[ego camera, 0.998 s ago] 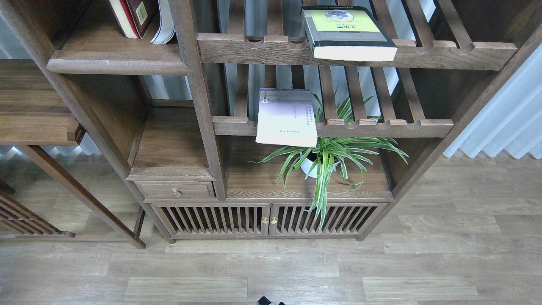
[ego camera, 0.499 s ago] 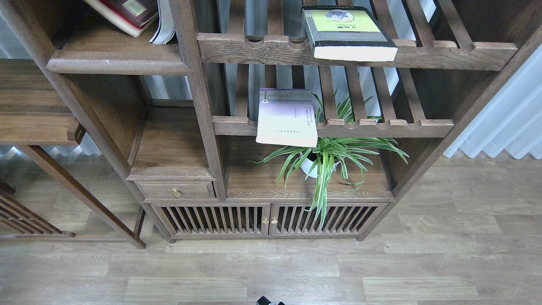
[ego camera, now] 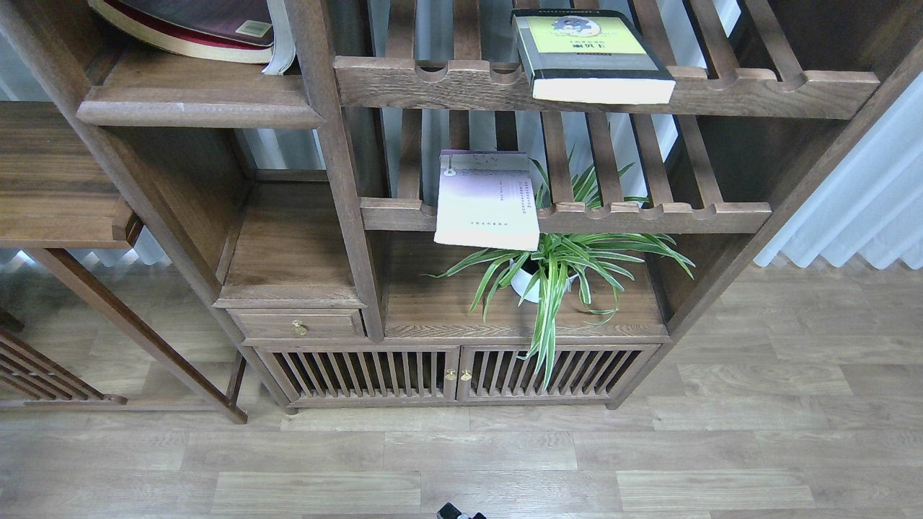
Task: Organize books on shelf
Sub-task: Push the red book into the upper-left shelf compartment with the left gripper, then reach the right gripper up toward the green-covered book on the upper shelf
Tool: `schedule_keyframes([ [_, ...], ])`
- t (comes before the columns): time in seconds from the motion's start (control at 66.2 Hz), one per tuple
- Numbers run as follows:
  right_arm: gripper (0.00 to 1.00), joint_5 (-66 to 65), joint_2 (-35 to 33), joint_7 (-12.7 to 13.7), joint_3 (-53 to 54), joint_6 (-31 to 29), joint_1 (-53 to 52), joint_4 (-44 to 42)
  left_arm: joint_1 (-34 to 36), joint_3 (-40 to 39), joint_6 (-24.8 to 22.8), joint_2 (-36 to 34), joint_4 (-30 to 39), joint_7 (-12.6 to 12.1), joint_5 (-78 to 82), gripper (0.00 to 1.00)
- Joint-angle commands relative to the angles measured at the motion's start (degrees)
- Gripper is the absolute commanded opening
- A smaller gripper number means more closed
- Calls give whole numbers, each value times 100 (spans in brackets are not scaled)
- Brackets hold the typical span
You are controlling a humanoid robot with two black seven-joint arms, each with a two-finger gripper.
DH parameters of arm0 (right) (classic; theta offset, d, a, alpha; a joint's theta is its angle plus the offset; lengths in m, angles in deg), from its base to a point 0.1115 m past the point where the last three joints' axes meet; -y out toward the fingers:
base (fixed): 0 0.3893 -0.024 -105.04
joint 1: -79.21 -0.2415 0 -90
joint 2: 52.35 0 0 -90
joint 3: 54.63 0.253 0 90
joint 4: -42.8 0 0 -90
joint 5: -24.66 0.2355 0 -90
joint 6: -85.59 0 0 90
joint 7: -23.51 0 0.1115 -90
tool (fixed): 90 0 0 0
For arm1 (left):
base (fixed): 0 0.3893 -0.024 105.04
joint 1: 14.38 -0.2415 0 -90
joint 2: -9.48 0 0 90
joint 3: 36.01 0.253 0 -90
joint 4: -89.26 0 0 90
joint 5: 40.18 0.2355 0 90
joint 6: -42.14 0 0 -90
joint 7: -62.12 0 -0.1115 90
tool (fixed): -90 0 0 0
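The dark red book [ego camera: 195, 25] lies tilted nearly flat on the solid brown shelf [ego camera: 195, 108] at upper left, beside a white-paged book [ego camera: 283, 43] standing against the post. The black-grey book [ego camera: 591, 54] with its lime-yellow panel rests on the upper slatted rack [ego camera: 757, 90], overhanging the front rail. The pale lavender book [ego camera: 487, 200] lies on the lower rack [ego camera: 649, 215], above a potted plant [ego camera: 555, 267]. Neither end effector is in sight, so their state cannot be told.
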State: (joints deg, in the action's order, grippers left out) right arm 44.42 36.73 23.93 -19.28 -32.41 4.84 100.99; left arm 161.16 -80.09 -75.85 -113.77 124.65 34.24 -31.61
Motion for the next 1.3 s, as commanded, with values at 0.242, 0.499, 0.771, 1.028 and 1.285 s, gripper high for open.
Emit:
schedule_keyframes([
  [0.242, 100, 19, 65, -296, 623, 0, -430, 78, 121, 74, -2, 1110, -1526, 635, -66, 7],
  [0.499, 100, 27, -40, -410, 1334, 0, -790, 649, 77, 101, -2, 1233, -1719, 959, -66, 7],
  [0.771, 100, 10, -93, -410, 2064, 0, -1124, 1668, -178, 206, -2, 1260, -1711, 1180, -5, 7],
  [1.028, 100, -17, -190, -410, 2170, 0, -1862, 1959, -213, 417, -2, 1286, -1667, 1259, 118, 8],
  [1.285, 100, -17, -172, -489, 2495, 13, -2636, 1967, -222, 496, -2, 1514, -1640, 1250, 399, 8],
])
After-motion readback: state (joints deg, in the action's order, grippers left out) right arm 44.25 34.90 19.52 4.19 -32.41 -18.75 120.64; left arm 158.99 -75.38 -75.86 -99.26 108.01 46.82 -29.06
